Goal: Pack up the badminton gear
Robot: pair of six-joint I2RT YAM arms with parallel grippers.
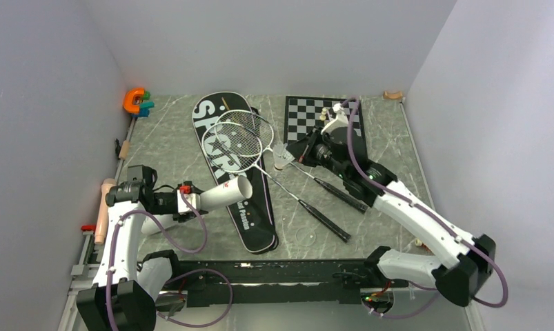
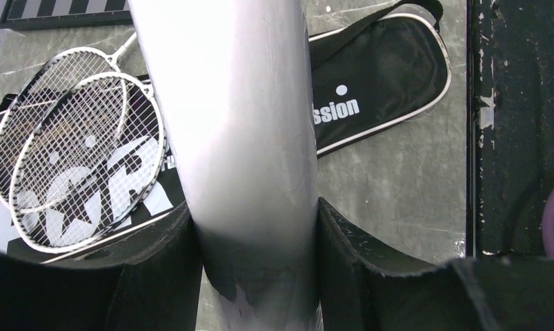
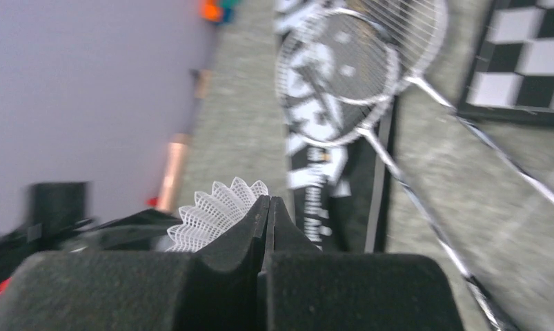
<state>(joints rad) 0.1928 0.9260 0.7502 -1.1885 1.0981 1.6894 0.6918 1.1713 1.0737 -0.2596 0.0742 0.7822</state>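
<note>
My left gripper (image 1: pixel 188 201) is shut on the whitish tube (image 1: pixel 222 194) and holds it tilted above the table, open end pointing right. In the left wrist view the tube (image 2: pixel 232 117) fills the gap between my fingers (image 2: pixel 370 255). My right gripper (image 1: pixel 296 154) is shut on the skirt of a white shuttlecock (image 1: pixel 282 158), above the racket shafts. The shuttlecock (image 3: pixel 212 210) shows left of the closed jaws of my right gripper (image 3: pixel 267 205). Two white-framed rackets (image 1: pixel 236 141) lie across the black racket bag (image 1: pixel 250 217).
A chessboard (image 1: pixel 308 117) with pale pieces lies at the back right, under the right arm. Coloured toy blocks (image 1: pixel 137 101) sit in the back left corner. A small clear round lid (image 1: pixel 305 236) lies near the front edge. Walls close in on three sides.
</note>
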